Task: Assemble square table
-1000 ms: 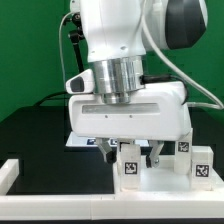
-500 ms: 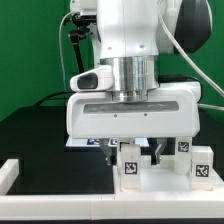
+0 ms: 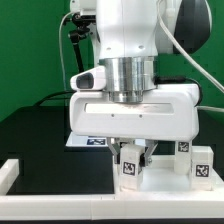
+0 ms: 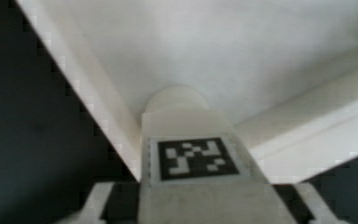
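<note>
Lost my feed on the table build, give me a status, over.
Gripper down over a tagged white leg, fingers either side, grip unconfirmed. Second tagged leg stands at the exterior view's right. Nothing seen blocking.

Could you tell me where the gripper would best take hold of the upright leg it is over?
Grip the leg on its two flat side faces near the top, coming straight down from above. It stands upright with its tagged face toward the exterior camera, and the gripper already straddles it there.

Square panel (image 3: 165, 172) on the table (image 3: 40, 130), one leg (image 3: 129, 165) upright on it between the gripper (image 3: 131, 155) fingers, another leg (image 3: 201, 163) to the exterior view's right, marker board (image 3: 90, 141) behind the panel.
</note>
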Motion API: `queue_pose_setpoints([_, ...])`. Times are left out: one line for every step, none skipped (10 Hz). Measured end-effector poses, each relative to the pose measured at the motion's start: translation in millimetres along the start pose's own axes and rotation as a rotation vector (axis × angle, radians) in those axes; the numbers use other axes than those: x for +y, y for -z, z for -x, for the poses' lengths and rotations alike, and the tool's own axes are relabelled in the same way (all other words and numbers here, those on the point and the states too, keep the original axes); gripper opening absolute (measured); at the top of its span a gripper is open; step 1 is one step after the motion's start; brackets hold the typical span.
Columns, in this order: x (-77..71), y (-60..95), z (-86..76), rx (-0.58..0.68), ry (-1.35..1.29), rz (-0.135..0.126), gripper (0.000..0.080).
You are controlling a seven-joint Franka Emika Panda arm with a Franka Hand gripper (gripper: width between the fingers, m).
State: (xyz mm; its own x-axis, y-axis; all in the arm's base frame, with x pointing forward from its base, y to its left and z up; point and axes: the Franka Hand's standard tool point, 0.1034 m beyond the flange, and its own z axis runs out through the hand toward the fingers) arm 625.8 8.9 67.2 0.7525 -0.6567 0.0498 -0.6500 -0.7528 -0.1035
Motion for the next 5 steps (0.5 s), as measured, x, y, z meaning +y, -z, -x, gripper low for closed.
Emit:
queue_pose_setpoints([0.7,-0.5,3.3,-0.020,-0.237,0.008,0.0288])
queue_pose_setpoints([-0.8,0.5,3.3,-0.056,-0.408,-0.007,0.0288])
queue_pose_setpoints([-0.7,3.2,0.1,-0.092,-0.519,-0.025,0.0288])
queue_pose_setpoints([0.9,4.0,-1.7,-0.112,-0.639,-0.036,0.0288])
queue_pose_setpoints([0.3,4.2,-1.3,-0.113,-0.692,-0.029,0.0288])
